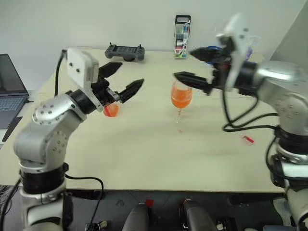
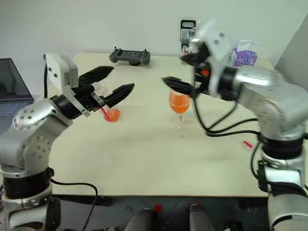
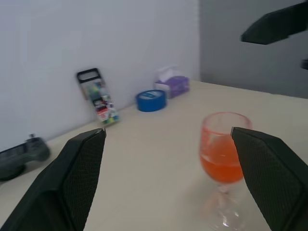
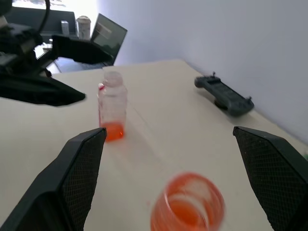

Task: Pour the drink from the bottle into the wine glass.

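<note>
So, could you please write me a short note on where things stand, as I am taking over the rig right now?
Left gripper: open, empty, raised above the table.
Right gripper: open, empty, raised by the wine glass, not touching it.
Bottle: upright on the table, left of the glass, cap off, only a little drink left at its bottom.
Wine glass: upright near the table's middle, its bowl partly filled with orange drink.
Done: the pour looks finished and the bottle is set down.
Left: probably nothing but backing both arms away without knocking the glass.
</note>
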